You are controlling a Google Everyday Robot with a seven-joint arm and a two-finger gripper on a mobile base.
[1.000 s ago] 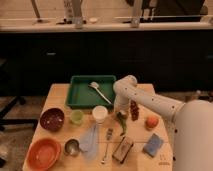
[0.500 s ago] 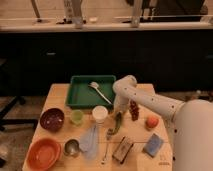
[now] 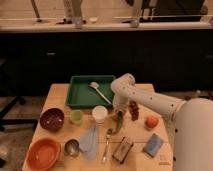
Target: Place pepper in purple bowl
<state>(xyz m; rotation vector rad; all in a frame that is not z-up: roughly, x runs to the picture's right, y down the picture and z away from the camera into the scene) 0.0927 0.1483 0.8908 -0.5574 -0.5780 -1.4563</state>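
Note:
The pepper (image 3: 119, 123) is a slim green chili near the middle of the wooden table, between the white cup and the dark red grapes. My gripper (image 3: 119, 112) points down right over the pepper's upper end, with the white arm reaching in from the right. Whether the pepper rests on the table or hangs from the gripper cannot be told. The purple bowl (image 3: 51, 119) stands at the table's left side, well left of the gripper, and looks empty.
Between gripper and purple bowl stand a white cup (image 3: 100, 114) and a small green cup (image 3: 76, 117). A green tray (image 3: 80, 97) holding a spoon is behind. An orange bowl (image 3: 44, 153), metal cup (image 3: 72, 147), blue-grey cloth (image 3: 91, 140), fork, brown box, blue sponge (image 3: 153, 144), grapes (image 3: 133, 110) and an orange fruit (image 3: 151, 121) fill the front.
The gripper has stayed over the pepper with only a slight shift; the pepper's green shape sits a little higher and closer under the gripper than a second ago.

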